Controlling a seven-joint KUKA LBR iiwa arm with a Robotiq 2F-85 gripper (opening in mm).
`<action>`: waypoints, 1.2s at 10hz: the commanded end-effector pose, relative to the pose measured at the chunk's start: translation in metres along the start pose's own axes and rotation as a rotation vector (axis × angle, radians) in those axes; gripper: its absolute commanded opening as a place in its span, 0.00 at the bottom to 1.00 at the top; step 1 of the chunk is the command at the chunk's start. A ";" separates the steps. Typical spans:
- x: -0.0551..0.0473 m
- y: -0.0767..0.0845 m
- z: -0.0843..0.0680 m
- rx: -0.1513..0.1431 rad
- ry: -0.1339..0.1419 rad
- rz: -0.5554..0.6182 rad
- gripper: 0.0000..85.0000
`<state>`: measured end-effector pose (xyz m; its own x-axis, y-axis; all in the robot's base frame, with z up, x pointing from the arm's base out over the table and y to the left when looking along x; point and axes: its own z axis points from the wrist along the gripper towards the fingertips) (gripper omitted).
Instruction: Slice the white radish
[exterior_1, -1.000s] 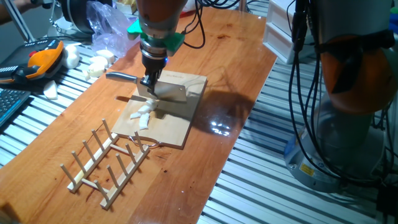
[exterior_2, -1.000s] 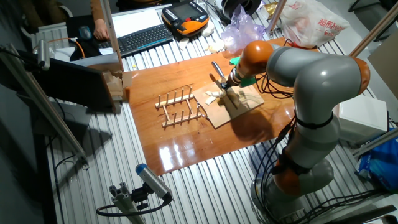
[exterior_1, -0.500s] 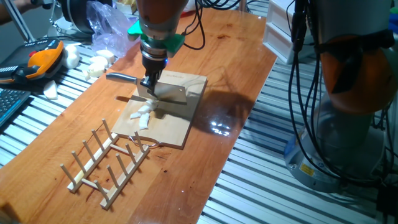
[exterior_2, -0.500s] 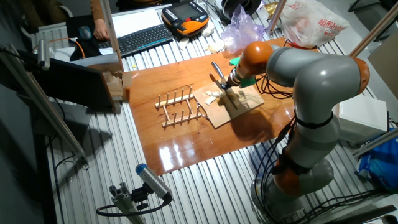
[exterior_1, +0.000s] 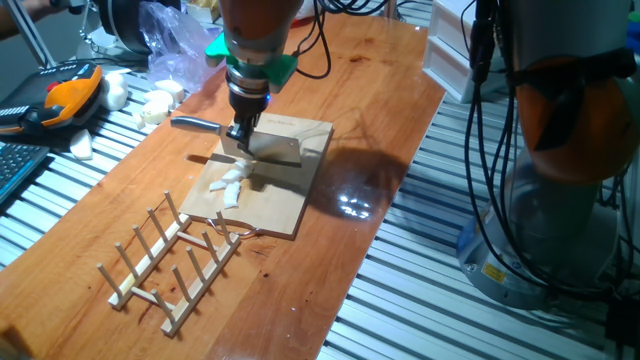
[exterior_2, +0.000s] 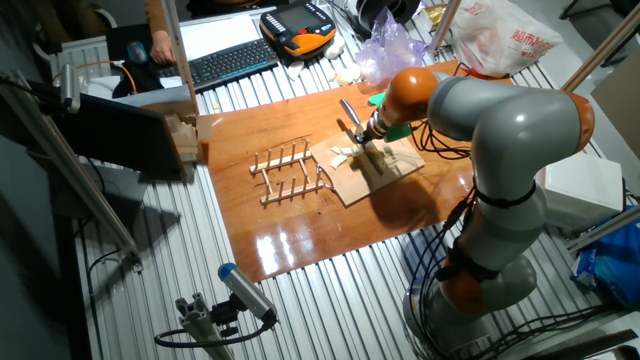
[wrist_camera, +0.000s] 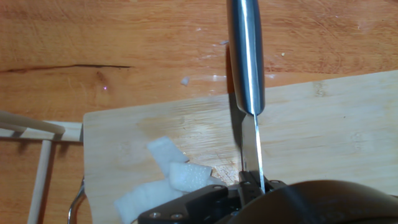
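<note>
Several small creamy-white radish pieces (exterior_1: 231, 186) lie on the left part of the wooden board (exterior_1: 290, 195); they also show in the hand view (wrist_camera: 179, 175), cut into short chunks. My gripper (exterior_1: 240, 136) is shut on a steel knife (exterior_1: 273, 148) and stands over the board's far left corner. The knife's blade stands on edge on the board, just right of the pieces. Its round metal handle (wrist_camera: 245, 56) sticks out past the board's edge. In the other fixed view the gripper (exterior_2: 371, 137) sits above the board (exterior_2: 385, 170).
A wooden dish rack (exterior_1: 172, 257) lies just in front of the board. Larger white lumps (exterior_1: 156, 104) and a plastic bag (exterior_1: 176, 45) sit at the table's far left. An orange teach pendant (exterior_1: 66, 95) and a white box (exterior_1: 450, 50) are off the table's edges.
</note>
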<state>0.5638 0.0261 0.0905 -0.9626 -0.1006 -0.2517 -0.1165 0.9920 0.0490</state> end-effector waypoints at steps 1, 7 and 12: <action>0.000 0.000 0.000 0.000 0.000 0.000 0.00; 0.002 0.001 0.006 0.004 -0.010 -0.001 0.00; 0.006 0.001 0.017 0.000 -0.040 0.006 0.00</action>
<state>0.5625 0.0273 0.0723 -0.9525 -0.0919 -0.2904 -0.1111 0.9925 0.0502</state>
